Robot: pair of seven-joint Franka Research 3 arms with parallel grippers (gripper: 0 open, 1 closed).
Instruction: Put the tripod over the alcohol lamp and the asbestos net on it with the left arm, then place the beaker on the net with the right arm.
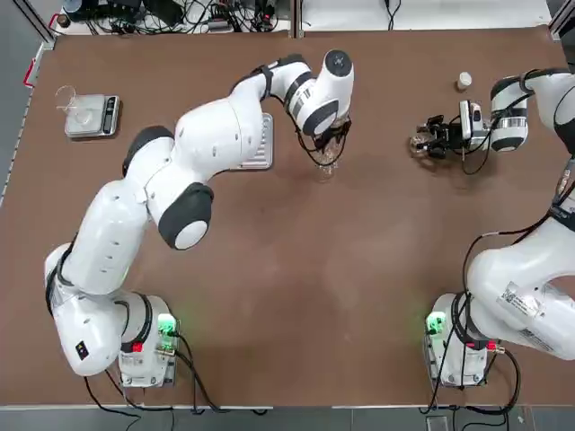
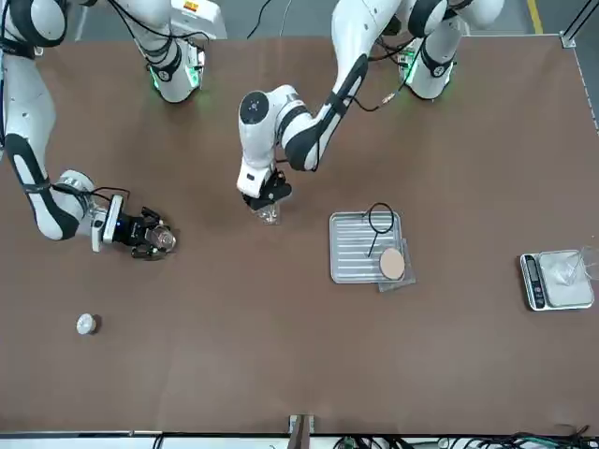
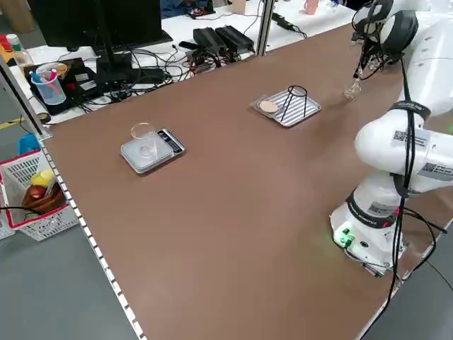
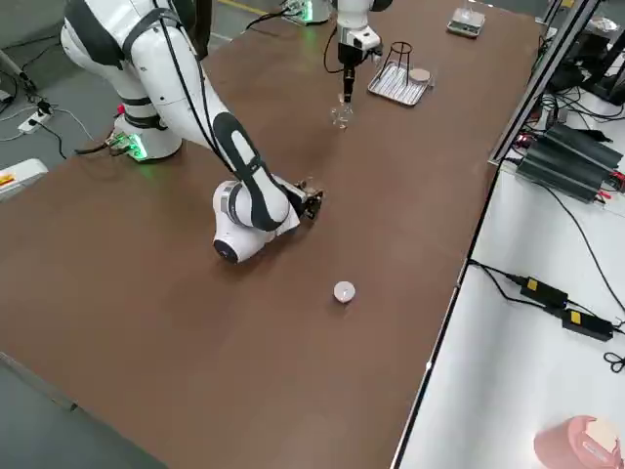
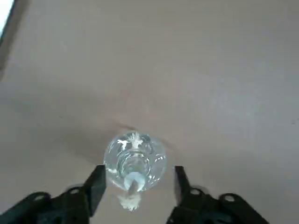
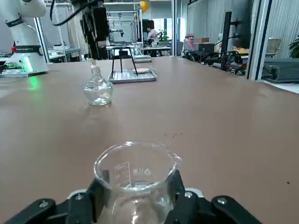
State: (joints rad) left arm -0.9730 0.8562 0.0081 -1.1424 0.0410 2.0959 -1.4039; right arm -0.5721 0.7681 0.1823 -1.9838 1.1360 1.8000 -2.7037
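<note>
My left pincer stood spread over the brown tabletop, its two fingers apart on either side of the little glass alcohol lamp, which sat upright on the table with its pale wick showing. My right pincer was out over the table on the other side, pinching the clear beaker between its fingers — the printed marks on the glass faced my wrist camera. The ribbed silver tray lay near the lamp, and on it the black wire tripod stood upright, ring uppermost. Beside the tripod, at the tray's edge, lay the asbestos net with its tan-pink disc. The surface was broad and mostly smooth, with a few faint marks. A small white cap rested on my right arm's side, and on my left arm's side was a scale with clear glassware on it. Past the table ran a white bench bearing tangled cables, a dark monitor and a pink container. On the floor stood a white basket with red edging; deep in the room I saw a person in white and a yellow balloon — both well away from my arms.
</note>
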